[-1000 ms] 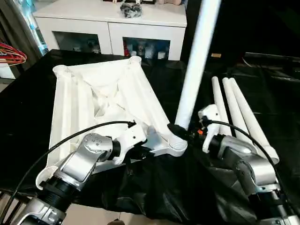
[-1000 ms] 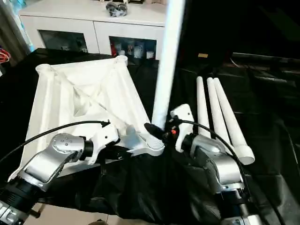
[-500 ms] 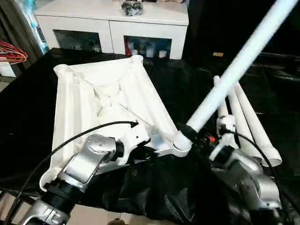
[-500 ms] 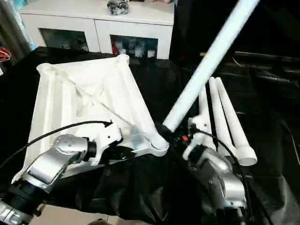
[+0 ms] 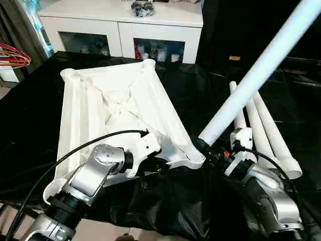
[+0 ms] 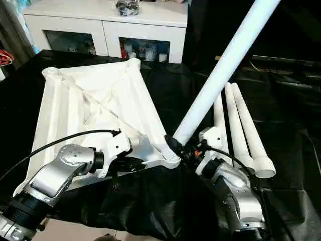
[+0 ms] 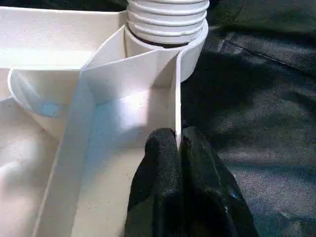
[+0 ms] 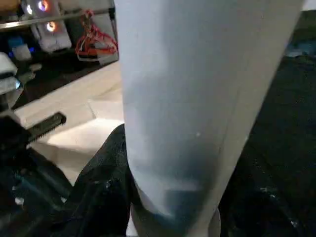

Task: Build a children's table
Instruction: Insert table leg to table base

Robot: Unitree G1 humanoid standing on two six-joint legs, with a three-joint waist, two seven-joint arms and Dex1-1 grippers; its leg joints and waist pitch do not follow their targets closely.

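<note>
Lying beside the top (image 5: 115, 100): three legs (image 5: 261, 128); one leg (image 5: 256, 75) held tilted at a corner.

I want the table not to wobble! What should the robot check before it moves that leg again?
1. Left gripper pinching the table top's rim: ok.
2. Right gripper holding the leg near its base: ok.
3. Leg standing straight in the corner socket: not ok, it leans away to the right.
4. Leg threads fully seated: not ok.
5. Three spare legs lying out of the way: ok.
</note>
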